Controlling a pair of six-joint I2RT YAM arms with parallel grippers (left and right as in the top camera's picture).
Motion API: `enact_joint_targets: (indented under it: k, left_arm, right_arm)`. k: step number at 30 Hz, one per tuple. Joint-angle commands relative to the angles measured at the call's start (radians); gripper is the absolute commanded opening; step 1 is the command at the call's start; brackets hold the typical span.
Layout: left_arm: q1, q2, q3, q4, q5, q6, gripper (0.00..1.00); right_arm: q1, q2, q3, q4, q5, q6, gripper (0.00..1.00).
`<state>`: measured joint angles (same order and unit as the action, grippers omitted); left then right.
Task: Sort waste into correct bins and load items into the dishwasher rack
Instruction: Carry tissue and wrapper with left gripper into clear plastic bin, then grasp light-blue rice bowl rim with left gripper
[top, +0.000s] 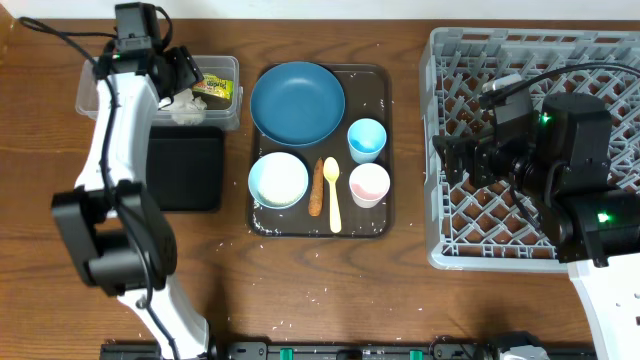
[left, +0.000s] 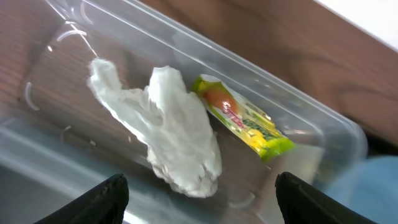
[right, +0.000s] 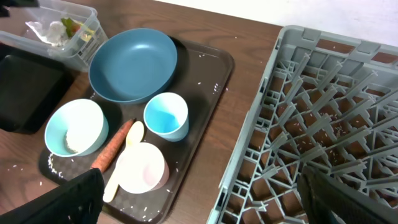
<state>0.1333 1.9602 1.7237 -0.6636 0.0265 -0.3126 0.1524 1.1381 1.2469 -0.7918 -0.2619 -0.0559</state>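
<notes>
The left gripper (left: 199, 200), spread wide and empty over the clear plastic rectangular tub (left: 261, 79), risked snagging the crumpled white napkin (left: 180, 134) if it dipped.

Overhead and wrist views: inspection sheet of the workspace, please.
Surface: table, rice grains scattered on it and on the serving tray.
Job's things: napkin and wrapper in clear tub; black tray beside it; plate, bowl, blue cup, pink cup, spoon, sausage stick on serving tray; rack holds no dishes.
Clutter: nothing seen.
Grippers: left gripper above tub, jaws open, empty; right gripper above rack's left side, jaws open, empty.
Cables: black cable loops over rack.
Surroundings: nothing seen.
</notes>
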Motion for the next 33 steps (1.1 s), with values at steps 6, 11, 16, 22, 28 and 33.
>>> enact_joint_targets:
  k: [6,11,16,22,28,33]
  left_arm:
    - [-0.088,-0.222,0.011,-0.240,0.146,0.076,0.78]
    - [-0.202,-0.249,-0.003,-0.467,0.145,0.103,0.78]
    - [-0.317,-0.249,-0.113,-0.501,0.146,0.117,0.76]
    - [-0.463,-0.249,-0.314,-0.333,0.143,0.117,0.74]
    - [-0.577,-0.248,-0.470,-0.131,0.116,0.125,0.67]
    - [-0.611,-0.248,-0.533,-0.072,-0.005,0.124,0.65]
  right_arm:
    - [-0.003,0.001,0.015,-0.004,-0.005,-0.001,0.99]
    - [-0.003,0.001,0.015,-0.012,-0.005,-0.001,0.99]
    - [-0.003,0.001,0.015,-0.013,-0.005,-0.001,0.99]
    - [-0.003,0.001,0.015,-0.013,-0.005,-0.001,0.99]
    - [-0.003,0.001,0.015,-0.013,-0.005,-0.001,0.99]
    - [-0.003,0.001,0.015,-0.013,-0.005,-0.001,0.99]
